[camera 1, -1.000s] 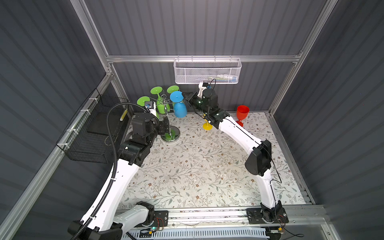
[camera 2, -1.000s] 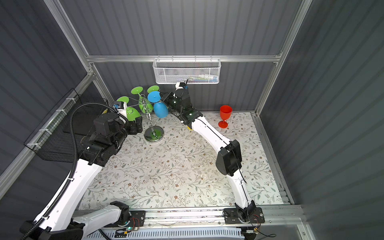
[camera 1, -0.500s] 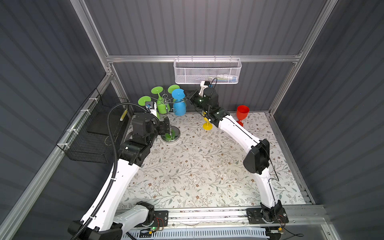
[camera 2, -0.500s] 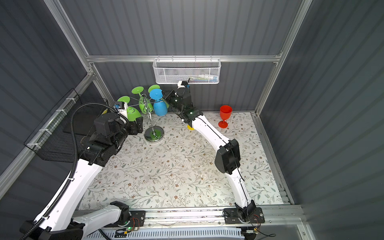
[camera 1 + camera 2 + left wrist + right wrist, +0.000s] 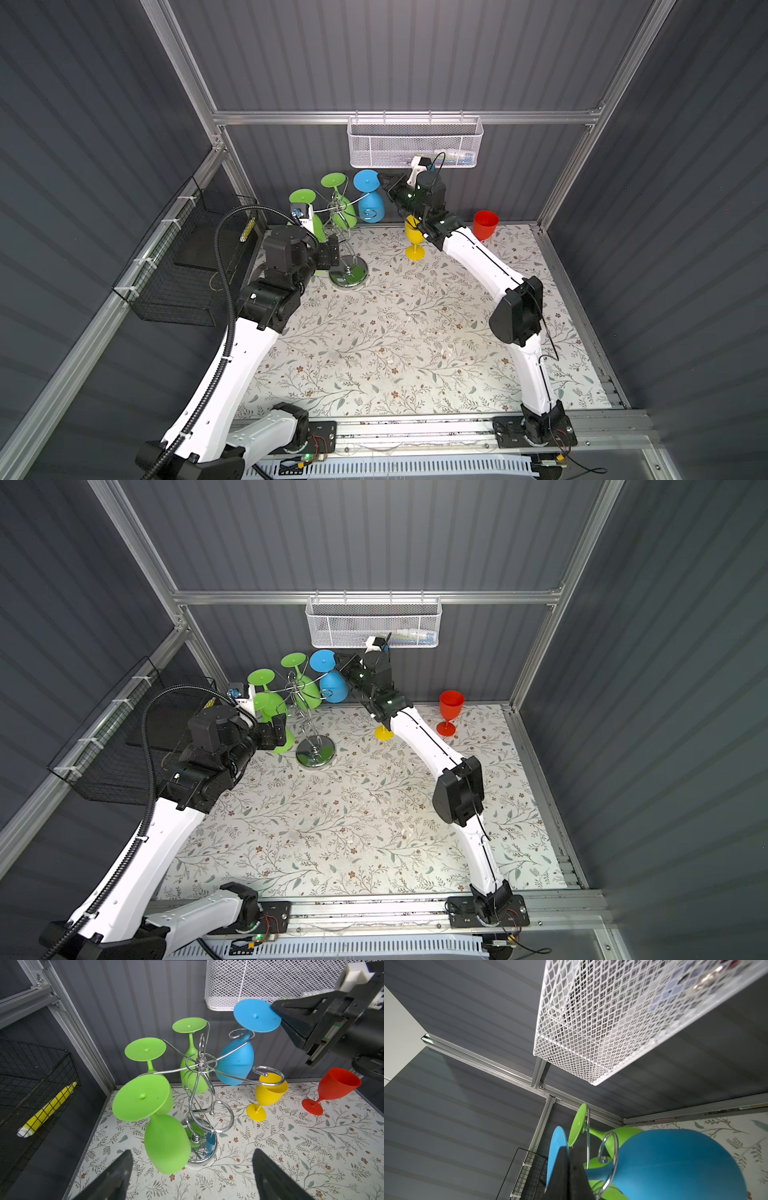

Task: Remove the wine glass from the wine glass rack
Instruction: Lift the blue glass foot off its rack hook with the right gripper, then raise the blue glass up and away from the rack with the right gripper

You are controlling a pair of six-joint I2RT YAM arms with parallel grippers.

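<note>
A blue wine glass hangs upside down on the chrome wine glass rack. Its stem sits inside one curled arm. My right gripper is shut on the edge of its round foot. Three green glasses also hang from the rack. My left gripper stands open and empty, up level with the hanging glasses, just short of the nearest green bowl.
A yellow glass and a red glass stand upright on the floral mat at the back. A white mesh basket hangs just above my right gripper. A black wire basket is fixed on the left wall.
My right gripper has risen slightly and shifted a little right, lifting the blue glass's foot with it. The left arm has stayed put.
</note>
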